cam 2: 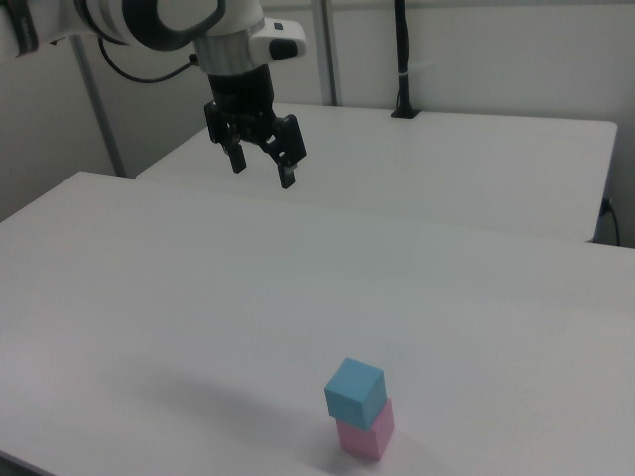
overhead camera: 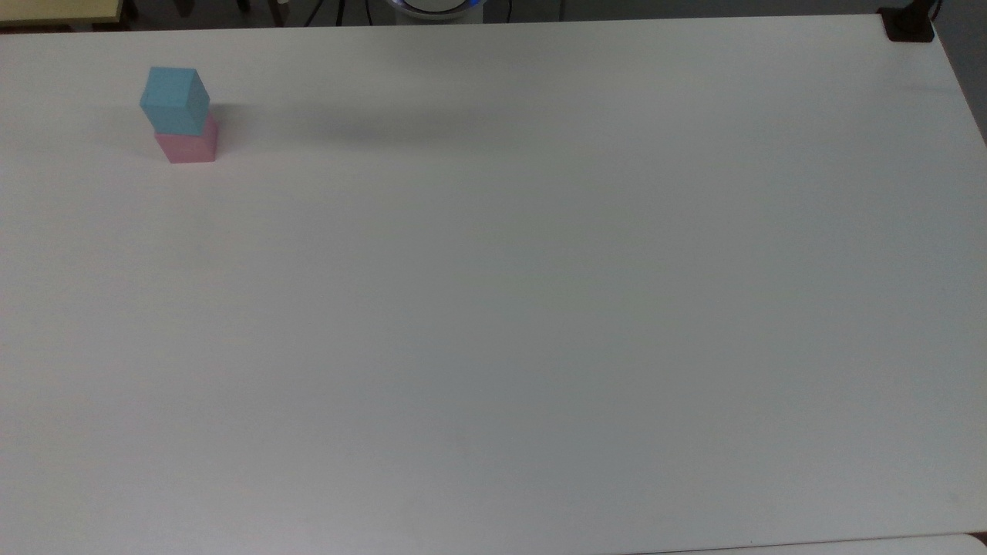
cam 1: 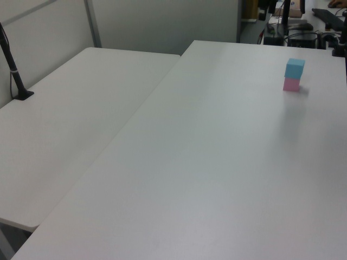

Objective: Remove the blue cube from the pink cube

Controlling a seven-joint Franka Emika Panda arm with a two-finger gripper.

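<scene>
In the right view, nearest at 6 o'clock, the blue cube (cam 2: 354, 393) sits on the pink cube (cam 2: 366, 432) — twisted slightly off the lower cube's faces, no long axis, no markings readable. Both stand on the plain white table (cam 2: 149, 297). Farther back at 11 o'clock, the hand (cam 2: 262, 170) hangs above the table — fingers spread wide, holding nothing. A second white table (cam 2: 476, 169) stands behind.

The blue cube (overhead camera: 175, 99) is plain sky blue, the pink cube (overhead camera: 188, 143) beneath it a plain pale pink. The table (overhead camera: 540, 308) is plain white. The gripper (cam 2: 262, 165) is black, on a white arm (cam 2: 149, 20) with black joints.
</scene>
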